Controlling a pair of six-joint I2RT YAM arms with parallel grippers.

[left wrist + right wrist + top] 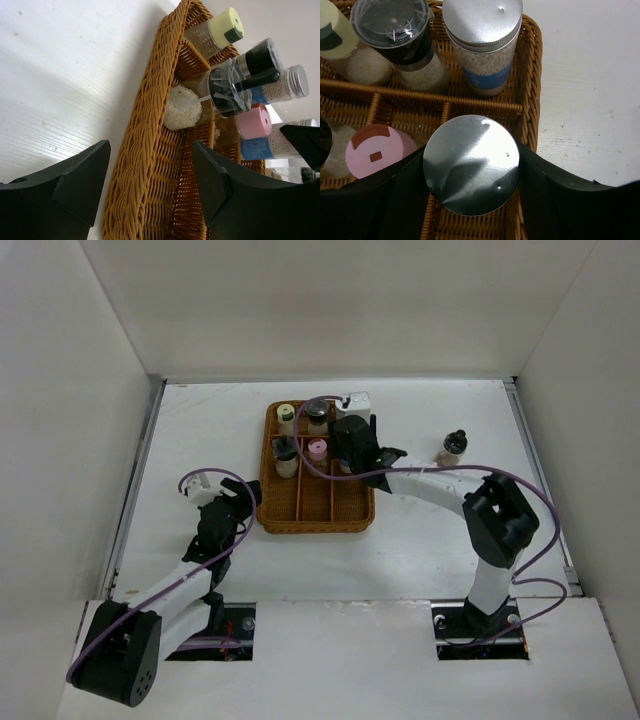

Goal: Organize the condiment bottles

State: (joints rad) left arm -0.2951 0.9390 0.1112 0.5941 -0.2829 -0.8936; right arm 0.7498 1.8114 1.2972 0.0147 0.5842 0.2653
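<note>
The brown wicker tray (300, 508) holds several condiment bottles: a yellow-green-lidded one (286, 415), two black-lidded ones (317, 415) (286, 453), a pink-lidded one (317, 450) and a silver-lidded jar with a blue-white label (352, 402). My right gripper (471, 170) is shut on a second silver-lidded jar (471, 162), upright over the tray's front-row right compartment. One black-lidded bottle (452, 447) stands alone on the table to the right. My left gripper (150, 175) is open and empty, its jaws astride the tray's left rim (145, 130).
White walls close in the table on the left, back and right. The tray's front row of compartments (318, 502) holds nothing in its front part. The right arm (440, 485) reaches across from the right, passing near the lone bottle.
</note>
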